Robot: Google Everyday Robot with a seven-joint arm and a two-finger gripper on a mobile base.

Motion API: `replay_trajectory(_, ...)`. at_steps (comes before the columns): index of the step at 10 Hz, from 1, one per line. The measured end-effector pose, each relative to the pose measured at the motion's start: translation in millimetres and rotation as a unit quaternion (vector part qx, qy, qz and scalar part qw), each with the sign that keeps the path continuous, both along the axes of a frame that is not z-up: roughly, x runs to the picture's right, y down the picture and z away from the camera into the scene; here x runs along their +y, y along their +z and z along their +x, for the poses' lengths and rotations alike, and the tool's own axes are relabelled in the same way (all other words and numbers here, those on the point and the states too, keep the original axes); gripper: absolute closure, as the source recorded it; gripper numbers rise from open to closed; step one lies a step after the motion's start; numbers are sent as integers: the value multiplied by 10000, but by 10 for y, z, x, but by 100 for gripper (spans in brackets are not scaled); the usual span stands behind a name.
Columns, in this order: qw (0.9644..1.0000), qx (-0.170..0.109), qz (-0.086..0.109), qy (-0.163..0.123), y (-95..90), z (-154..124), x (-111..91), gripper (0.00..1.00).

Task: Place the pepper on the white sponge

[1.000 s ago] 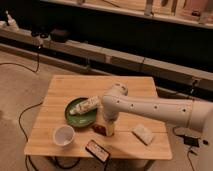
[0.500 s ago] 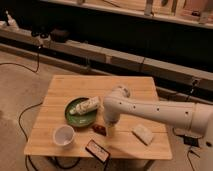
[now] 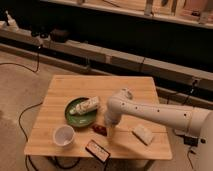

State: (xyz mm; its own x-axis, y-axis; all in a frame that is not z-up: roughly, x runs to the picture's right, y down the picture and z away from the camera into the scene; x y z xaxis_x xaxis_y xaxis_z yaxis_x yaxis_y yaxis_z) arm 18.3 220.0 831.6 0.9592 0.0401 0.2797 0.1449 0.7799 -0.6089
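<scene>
Pepper [image 3: 99, 129], small and dark red, lies on the wooden worktop [image 3: 70, 87] just below the lower right rim of the green plate [image 3: 79, 118]. The end effector [image 3: 111, 134] hangs just beside it on the right, pointing down at the board; whether it is apart or together I cannot tell. The white sponge [image 3: 143, 134] sits further right, apart from the pepper. A white tube [image 3: 85, 105] lies in the plate. A white cup [image 3: 56, 136] stands left of the pepper, and a flat black device [image 3: 97, 150] lies near the front edge.
</scene>
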Motion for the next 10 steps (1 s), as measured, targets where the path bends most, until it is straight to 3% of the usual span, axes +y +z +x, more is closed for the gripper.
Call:
replay_trajectory(2,9997,-203,78,-92,39,-63,-28,21)
replay_trajectory(3,9994,-295,125,-164,38,-101,-44,27)
replay_trajectory(7,9982,-457,55,-382,49,-206,25,67)
replay_trajectory(10,9981,-448,-9,-416,69,-218,27,70)
